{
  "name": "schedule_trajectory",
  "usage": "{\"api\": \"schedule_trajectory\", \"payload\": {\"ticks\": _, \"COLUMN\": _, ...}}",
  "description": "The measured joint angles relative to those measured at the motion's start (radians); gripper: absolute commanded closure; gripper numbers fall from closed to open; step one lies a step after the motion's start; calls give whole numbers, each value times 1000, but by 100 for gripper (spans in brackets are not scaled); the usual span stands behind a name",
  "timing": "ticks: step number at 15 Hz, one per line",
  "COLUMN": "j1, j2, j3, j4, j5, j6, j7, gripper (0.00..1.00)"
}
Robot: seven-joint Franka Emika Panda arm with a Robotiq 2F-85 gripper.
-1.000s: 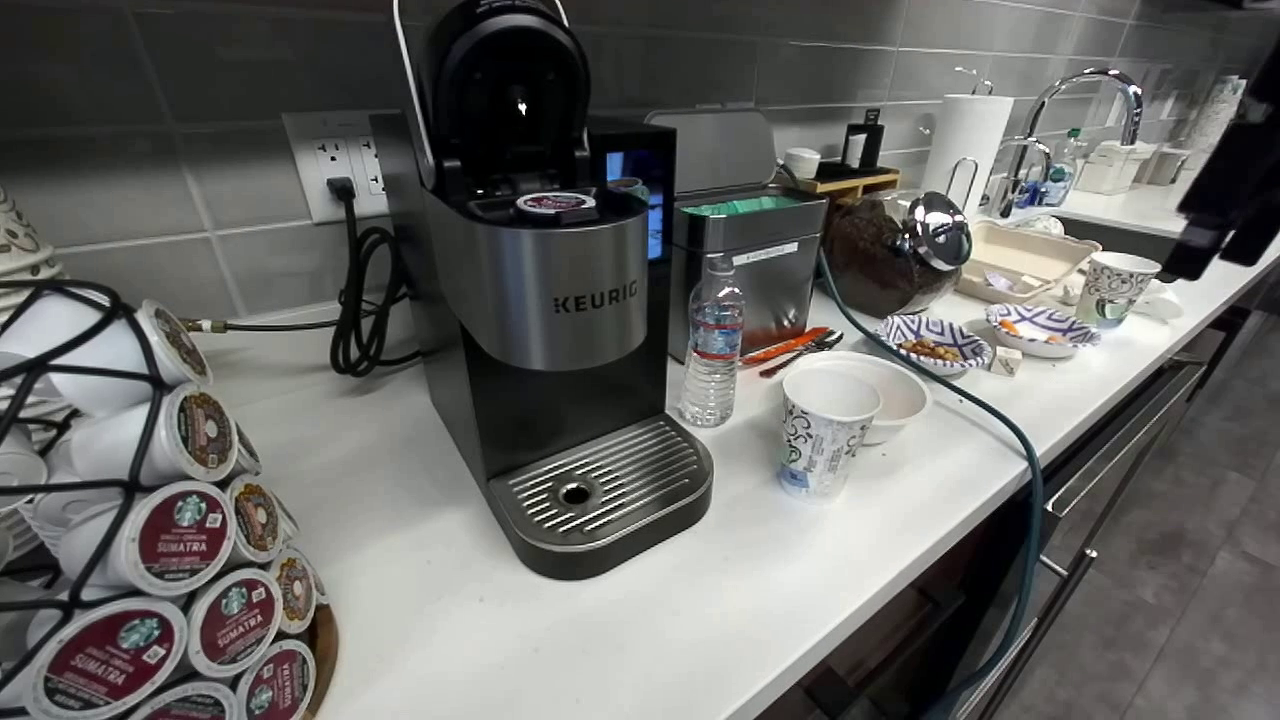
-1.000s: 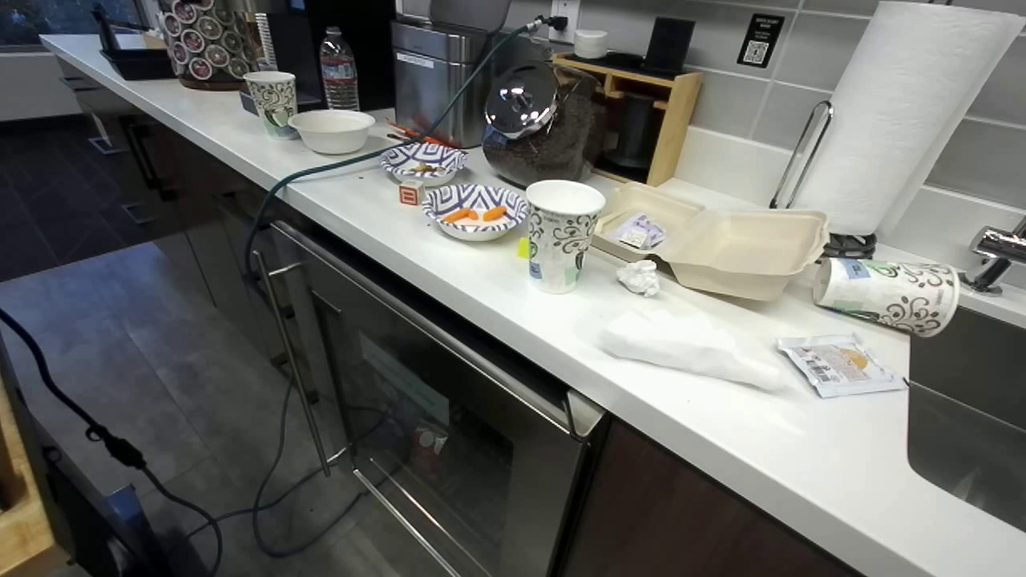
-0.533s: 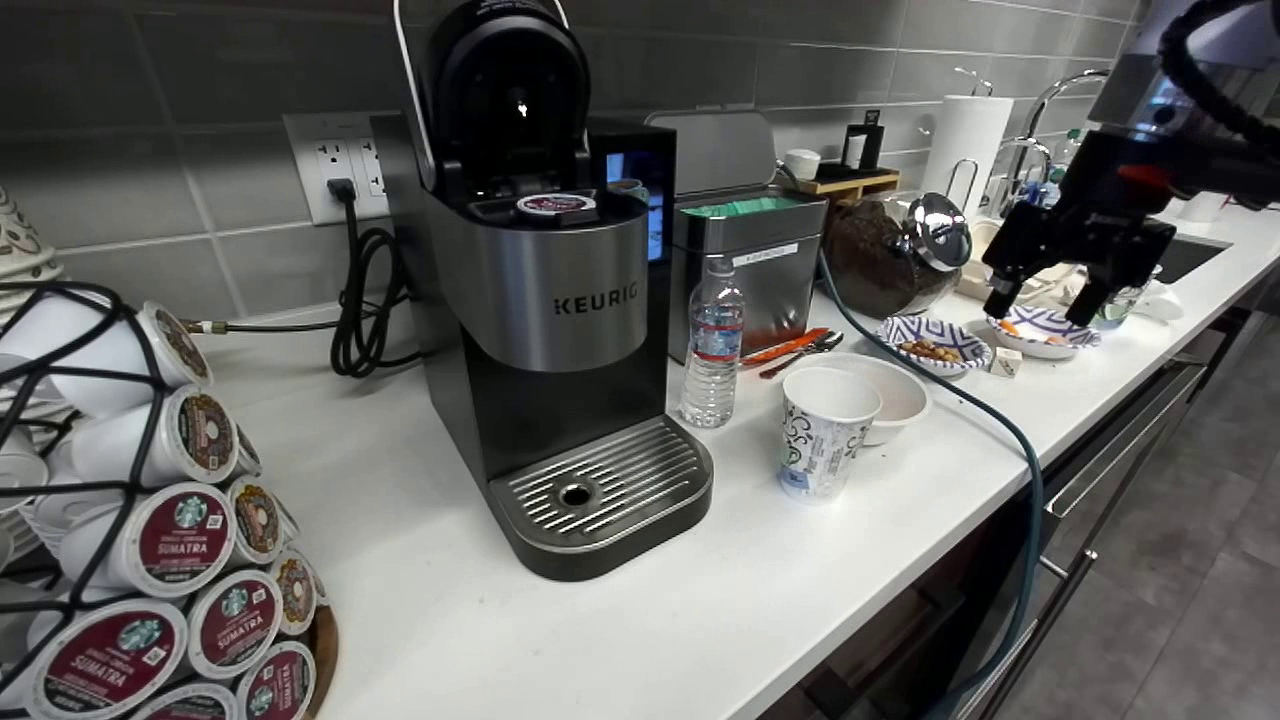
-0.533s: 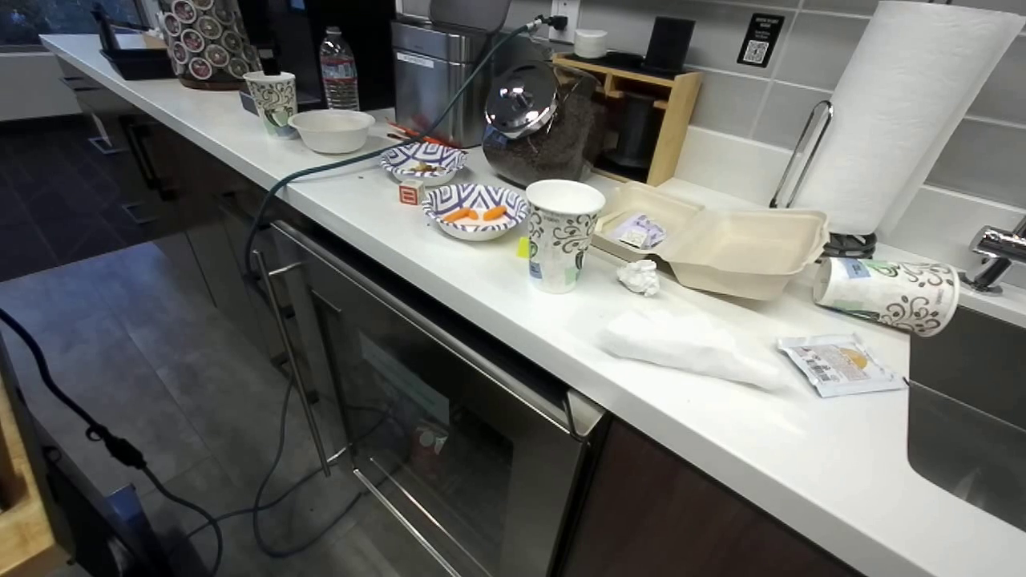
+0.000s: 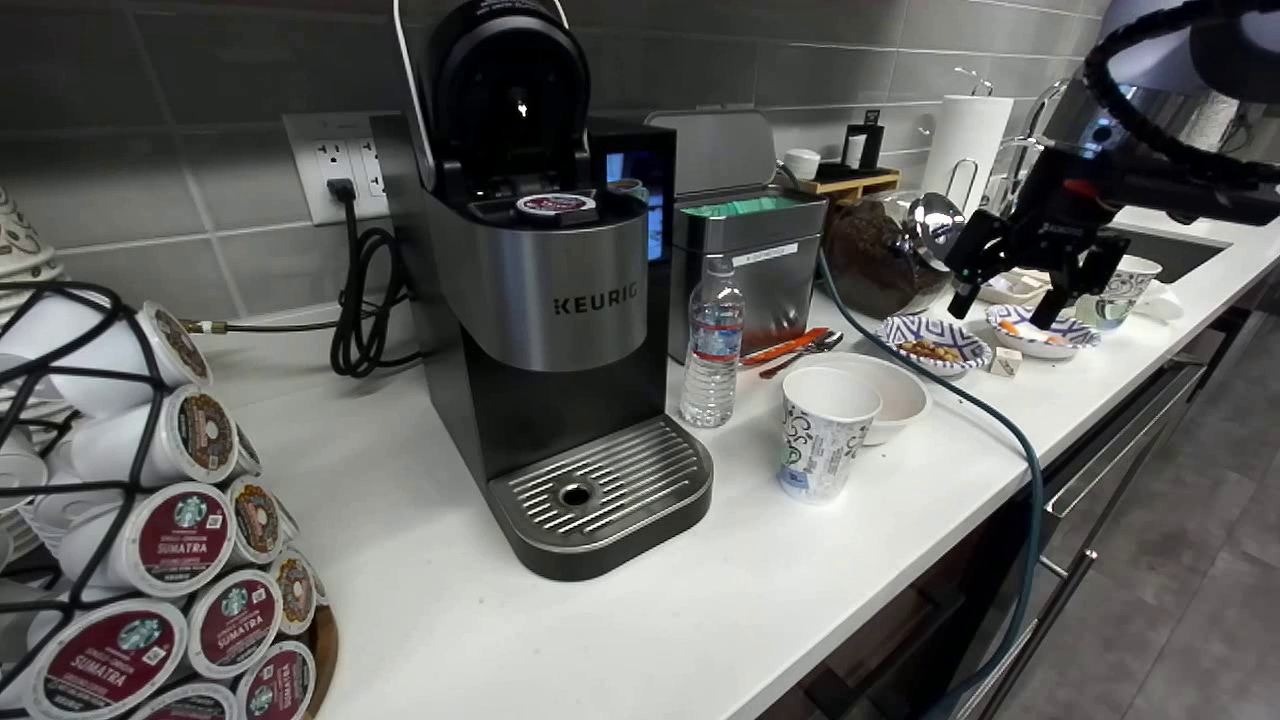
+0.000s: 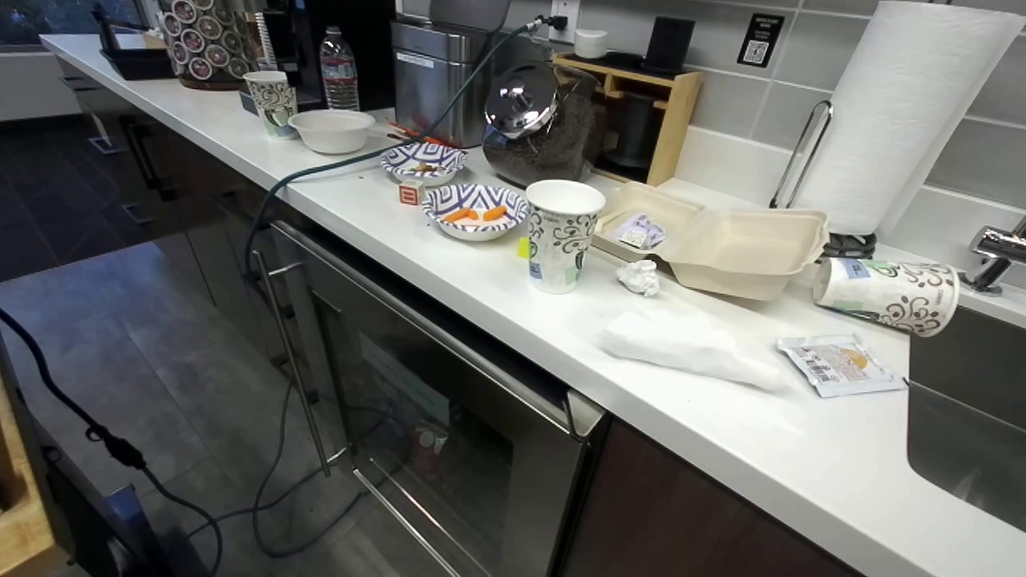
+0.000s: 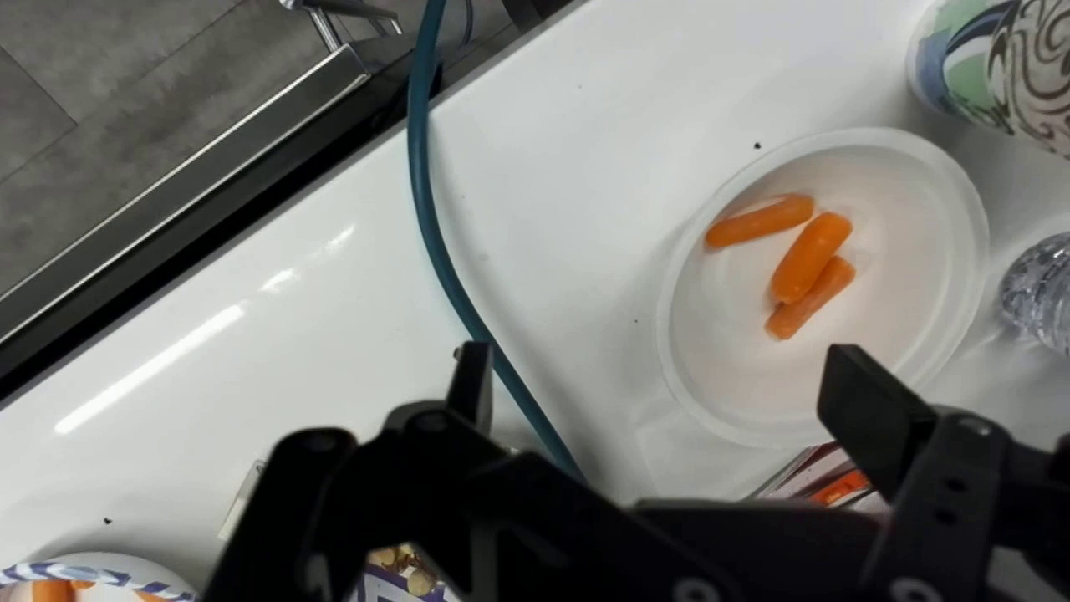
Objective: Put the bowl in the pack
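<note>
Gripper (image 5: 1002,313) | jaws wide apart, air between | clear of white bowl (image 5: 902,395)

1 plain white bowl (image 7: 736,368) holding 3 carrots (image 7: 811,257); 2 patterned bowls (image 6: 473,195); 3 swirl-printed cups (image 6: 563,250); 1 small block (image 6: 411,192); 1 coffee machine (image 5: 545,290).

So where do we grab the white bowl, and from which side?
I'd take the bowl by its rim, from above, on the side facing the hose, gripper astride the wall. It stands upright and open, with a thin edge; the patterned cup and bottle crowd the opposite side. Lift level: the carrots inside may roll.
</note>
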Motion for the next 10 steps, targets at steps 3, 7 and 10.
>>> {"api": "schedule_trajectory", "payload": {"ticks": 3, "j1": 1, "j2": 52, "j3": -6, "j4": 1, "j5": 12, "j6": 82, "j7": -2, "gripper": 0}}
{"api": "schedule_trajectory", "payload": {"ticks": 7, "j1": 5, "j2": 145, "j3": -16, "j4": 15, "j5": 21, "j6": 108, "j7": -9, "gripper": 19}}
{"api": "schedule_trajectory", "payload": {"ticks": 10, "j1": 11, "j2": 201, "j3": -18, "j4": 35, "j5": 39, "j6": 112, "j7": -35, "gripper": 33}}
